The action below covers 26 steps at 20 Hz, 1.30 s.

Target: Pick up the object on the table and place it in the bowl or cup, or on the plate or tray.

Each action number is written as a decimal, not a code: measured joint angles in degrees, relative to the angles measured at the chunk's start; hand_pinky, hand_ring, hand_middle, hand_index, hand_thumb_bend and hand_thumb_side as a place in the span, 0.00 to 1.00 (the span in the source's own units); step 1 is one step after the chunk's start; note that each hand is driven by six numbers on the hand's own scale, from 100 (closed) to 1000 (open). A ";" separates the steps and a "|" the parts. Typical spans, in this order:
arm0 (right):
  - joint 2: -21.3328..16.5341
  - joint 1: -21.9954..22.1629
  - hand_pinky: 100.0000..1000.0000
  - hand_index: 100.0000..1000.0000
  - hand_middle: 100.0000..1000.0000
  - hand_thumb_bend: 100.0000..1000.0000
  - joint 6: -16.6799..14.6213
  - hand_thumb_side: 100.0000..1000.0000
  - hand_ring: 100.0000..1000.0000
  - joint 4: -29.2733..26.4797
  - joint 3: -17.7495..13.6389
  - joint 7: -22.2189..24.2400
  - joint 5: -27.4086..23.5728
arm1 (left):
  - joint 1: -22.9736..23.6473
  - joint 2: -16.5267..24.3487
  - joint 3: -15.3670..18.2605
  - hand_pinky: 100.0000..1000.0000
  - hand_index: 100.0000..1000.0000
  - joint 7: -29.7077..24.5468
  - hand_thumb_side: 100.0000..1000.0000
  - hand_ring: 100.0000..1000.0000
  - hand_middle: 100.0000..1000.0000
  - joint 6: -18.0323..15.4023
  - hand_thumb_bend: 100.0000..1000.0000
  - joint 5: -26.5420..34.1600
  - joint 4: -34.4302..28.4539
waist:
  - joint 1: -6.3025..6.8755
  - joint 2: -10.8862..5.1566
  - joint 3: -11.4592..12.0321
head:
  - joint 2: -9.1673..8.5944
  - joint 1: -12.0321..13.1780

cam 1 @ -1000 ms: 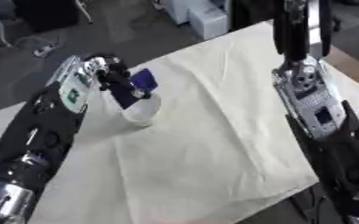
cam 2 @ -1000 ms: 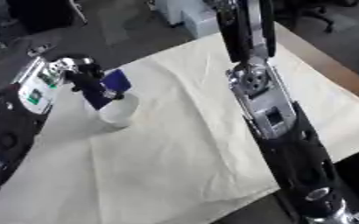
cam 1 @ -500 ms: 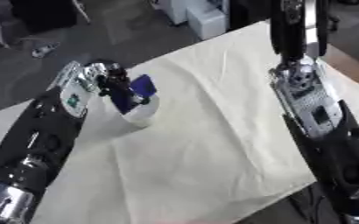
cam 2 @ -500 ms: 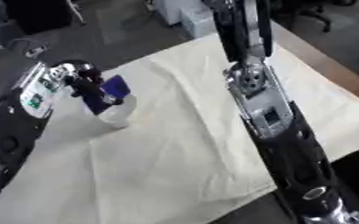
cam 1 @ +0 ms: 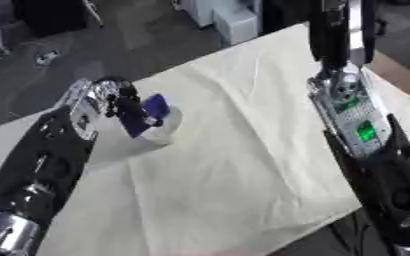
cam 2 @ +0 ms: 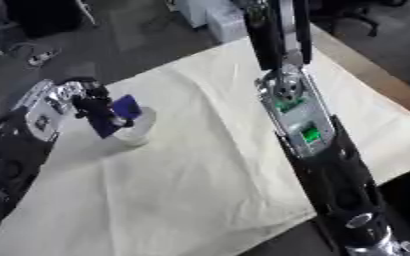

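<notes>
Left hand (cam 1: 112,102) fingers clamped on blue block (cam 1: 149,114) — block at white cup (cam 1: 163,131) mouth, just above. Right hand in view at right.

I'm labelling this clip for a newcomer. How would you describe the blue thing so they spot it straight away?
Start at the cream cloth covering the table, then go to its left side, where a white cup stands. The blue object is at the cup's mouth, pinched by the left robot hand; nothing else on the cloth is blue.
</notes>
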 measured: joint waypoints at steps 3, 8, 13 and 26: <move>0.01 -0.05 0.46 0.63 0.50 0.00 0.00 0.89 0.49 0.00 0.00 0.01 0.00 | 0.00 0.00 0.32 0.00 0.26 0.54 0.20 0.16 0.22 -0.45 0.49 -0.34 0.34 | 0.00 0.05 -0.06 | 0.00 0.00; 0.04 -0.08 0.46 0.63 0.50 0.00 -0.01 0.88 0.49 0.00 0.01 0.02 0.00 | 0.00 0.00 0.65 0.00 0.26 1.36 0.20 0.16 0.22 -1.20 0.49 -0.35 0.77 | 0.05 0.05 -0.21 | 0.00 -0.02; 0.07 -0.23 0.46 0.63 0.50 0.00 -0.01 0.88 0.49 0.00 0.02 0.05 0.00 | 0.00 0.00 0.68 0.00 0.26 2.18 0.20 0.16 0.22 -1.77 0.49 -0.59 1.21 | 0.10 0.05 -0.42 | 0.00 -0.04; 0.52 -0.28 0.46 0.63 0.50 0.00 -0.07 0.88 0.49 0.00 0.35 0.41 0.00 | -0.71 0.01 1.43 0.00 0.25 3.66 0.20 0.16 0.22 -2.30 0.49 -3.16 1.27 | 0.23 0.14 -1.01 | 0.00 -0.07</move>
